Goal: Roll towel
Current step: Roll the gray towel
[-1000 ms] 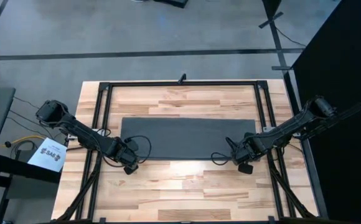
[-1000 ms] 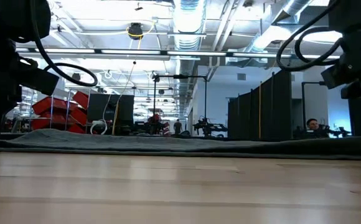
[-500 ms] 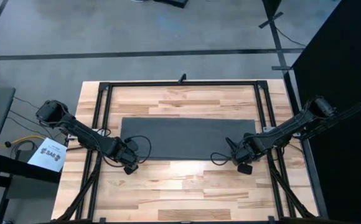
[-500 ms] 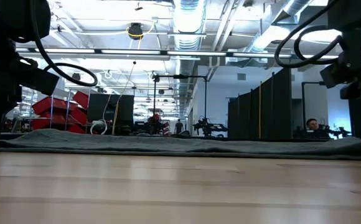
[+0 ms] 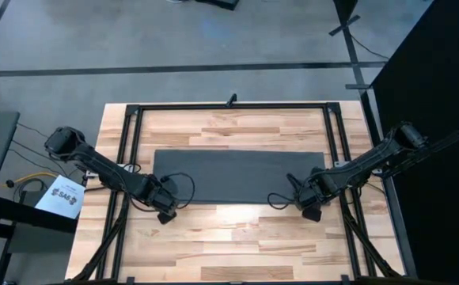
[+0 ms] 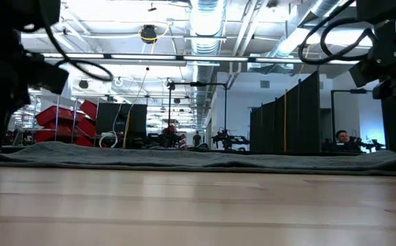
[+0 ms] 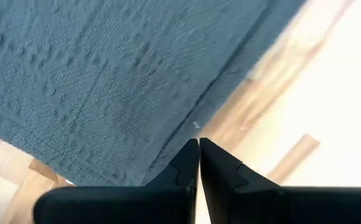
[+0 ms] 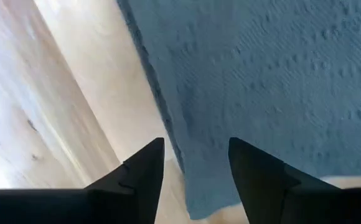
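Observation:
The dark grey towel (image 5: 237,176) lies spread flat as a long rectangle across the middle of the wooden table (image 5: 237,237). My left gripper (image 5: 165,212) is at the towel's near left corner. In the left wrist view it (image 7: 199,143) is shut, its tips right at the towel's near edge (image 7: 187,118). My right gripper (image 5: 309,207) is at the near right corner. In the right wrist view it (image 8: 196,146) is open, with one finger over bare wood and the other over the towel (image 8: 261,81). My left gripper's shut fingertips (image 7: 190,152) come down at a slant beside the towel's near edge (image 7: 174,140), close to the left corner. The towel lies flat there. Whether the tips touch the cloth, I cannot tell.
A black frame (image 5: 130,158) runs along the table's left, right and far sides. A white paper sheet (image 5: 63,196) lies on a stand off the table's left edge. Bare wood stretches between the towel and the near edge.
Both arms have shifted slightly in the low view, and the right gripper has crept a little toward the towel's near right corner. The towel lies flat as before.

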Motion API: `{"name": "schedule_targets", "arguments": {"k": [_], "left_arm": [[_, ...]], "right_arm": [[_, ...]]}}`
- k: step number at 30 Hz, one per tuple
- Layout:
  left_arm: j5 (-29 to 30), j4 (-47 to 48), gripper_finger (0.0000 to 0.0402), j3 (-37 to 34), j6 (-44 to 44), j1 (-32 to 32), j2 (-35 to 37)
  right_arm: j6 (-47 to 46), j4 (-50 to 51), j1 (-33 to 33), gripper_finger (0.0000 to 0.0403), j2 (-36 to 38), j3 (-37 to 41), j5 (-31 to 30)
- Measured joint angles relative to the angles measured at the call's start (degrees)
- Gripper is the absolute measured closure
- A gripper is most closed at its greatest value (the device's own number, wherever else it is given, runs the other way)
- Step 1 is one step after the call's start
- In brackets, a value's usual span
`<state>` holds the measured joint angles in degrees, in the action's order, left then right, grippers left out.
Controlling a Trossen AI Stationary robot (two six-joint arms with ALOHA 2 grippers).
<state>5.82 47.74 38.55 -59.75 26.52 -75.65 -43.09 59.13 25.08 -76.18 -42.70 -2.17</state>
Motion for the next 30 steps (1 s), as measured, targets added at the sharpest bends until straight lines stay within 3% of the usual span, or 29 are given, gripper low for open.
{"name": "schedule_targets", "arguments": {"k": [3,9,13,20,24,30], "left_arm": [[1.6,1.3,0.0401,1.3,0.9,0.0,3.0],[15.5,-4.1,0.0401,-1.3,2.0,-2.1,4.7],[15.0,-14.9,0.0401,-6.3,5.8,-4.4,-0.2],[13.9,-14.3,0.0401,-8.3,3.7,-5.1,-4.0],[13.7,-11.5,0.0401,-8.5,3.5,-4.2,-2.9],[13.2,-3.1,0.0401,-8.6,1.0,-4.0,-2.1]], "right_arm": [[-0.8,3.2,-1.6,0.0231,0.0,0.0,-2.9],[2.7,6.3,-10.2,0.0248,0.0,0.0,-6.8],[10.4,6.6,-18.3,0.0281,0.0,0.0,-6.9],[23.7,6.9,-34.5,0.0393,-0.1,2.6,-6.3],[25.1,6.9,-39.3,0.0398,-1.2,2.5,-4.8],[29.8,3.6,-39.8,0.0402,-9.1,2.1,-1.4]]}}
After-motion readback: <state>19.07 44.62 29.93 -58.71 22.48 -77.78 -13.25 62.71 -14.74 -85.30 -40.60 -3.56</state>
